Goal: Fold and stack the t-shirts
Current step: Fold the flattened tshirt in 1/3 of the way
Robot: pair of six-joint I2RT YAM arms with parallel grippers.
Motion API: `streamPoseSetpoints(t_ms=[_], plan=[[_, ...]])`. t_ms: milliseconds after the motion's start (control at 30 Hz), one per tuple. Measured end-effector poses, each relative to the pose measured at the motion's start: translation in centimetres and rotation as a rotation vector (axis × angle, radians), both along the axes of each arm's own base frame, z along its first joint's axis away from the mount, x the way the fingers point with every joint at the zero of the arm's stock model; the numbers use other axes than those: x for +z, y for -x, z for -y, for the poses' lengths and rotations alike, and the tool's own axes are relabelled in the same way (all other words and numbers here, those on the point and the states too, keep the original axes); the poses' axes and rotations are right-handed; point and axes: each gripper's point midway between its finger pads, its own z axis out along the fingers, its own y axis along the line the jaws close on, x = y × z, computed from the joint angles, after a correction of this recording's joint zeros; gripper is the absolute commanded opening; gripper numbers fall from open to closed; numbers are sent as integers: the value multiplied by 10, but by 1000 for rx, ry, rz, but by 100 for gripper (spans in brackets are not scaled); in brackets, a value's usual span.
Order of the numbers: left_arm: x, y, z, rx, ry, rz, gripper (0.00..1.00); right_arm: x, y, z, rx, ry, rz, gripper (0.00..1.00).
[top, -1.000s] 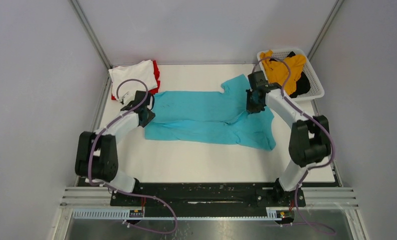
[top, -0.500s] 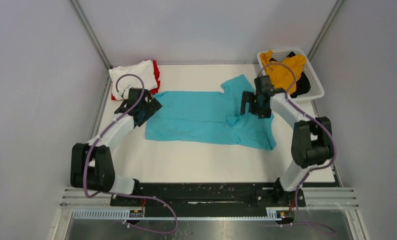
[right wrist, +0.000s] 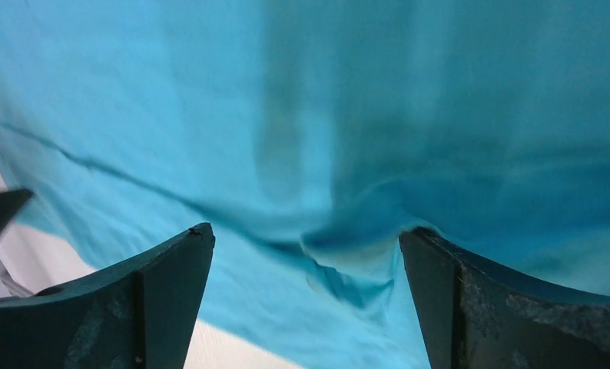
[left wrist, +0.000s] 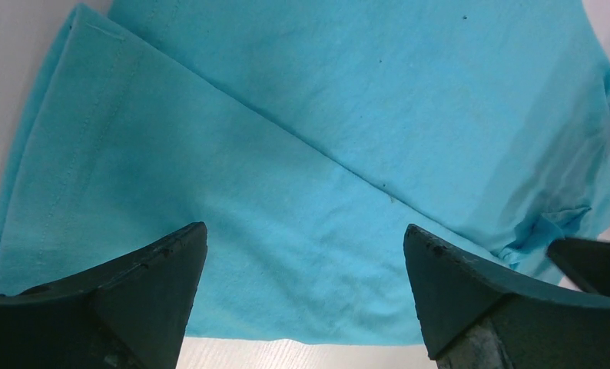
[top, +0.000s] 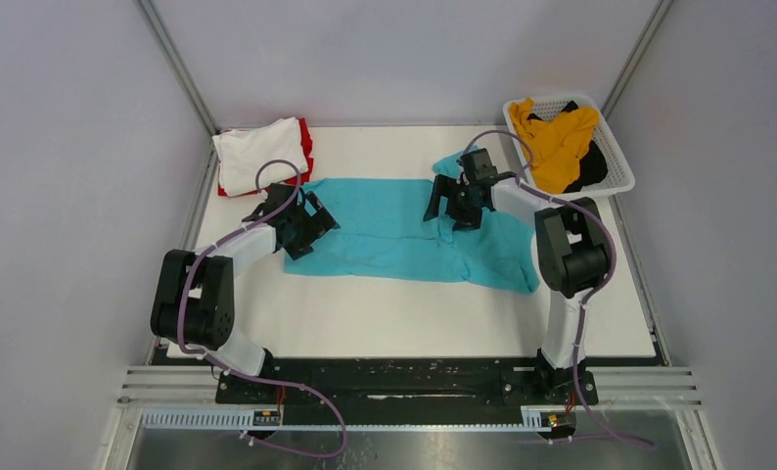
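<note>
A teal t-shirt (top: 389,233) lies spread flat across the middle of the table, folded lengthwise. My left gripper (top: 313,223) hovers open over its left end; in the left wrist view the teal t-shirt (left wrist: 325,138) fills the frame and nothing sits between the left gripper (left wrist: 306,254) fingers. My right gripper (top: 450,204) stands open above the shirt's collar end. The right wrist view shows a small wrinkle (right wrist: 348,265) of teal cloth under the right gripper (right wrist: 306,246), not pinched. A folded white t-shirt (top: 257,152) rests on a red one (top: 307,145) at the back left.
A white mesh basket (top: 621,162) stands at the back right, holding a mustard yellow t-shirt (top: 559,137) and a black one (top: 590,171). Bare white table (top: 414,313) runs along the front. Grey walls close in the sides and back.
Both grippers have opened and let go of the teal shirt. The right gripper has swung left toward the middle; the left one has shifted slightly right over the shirt's end.
</note>
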Motion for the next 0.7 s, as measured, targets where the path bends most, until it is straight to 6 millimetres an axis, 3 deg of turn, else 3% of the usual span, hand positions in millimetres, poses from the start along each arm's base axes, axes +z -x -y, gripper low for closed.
streamPoseSetpoints(t_ms=[100, 267, 367, 500, 700], plan=[[-2, 0, 1, -4, 5, -2, 99, 2, -31, -9, -20, -2, 31, 99], [-3, 0, 2, -6, 7, -8, 99, 15, -41, -5, -42, 24, 83, 99], [-4, 0, 3, -9, 6, -10, 99, 20, -23, 8, -59, 59, 92, 100], [-11, -2, 5, -14, 5, -24, 99, 20, 19, 25, -70, 77, 74, 99], [-14, -6, 11, -35, 28, -3, 99, -12, 78, 42, -97, 83, -29, 100]])
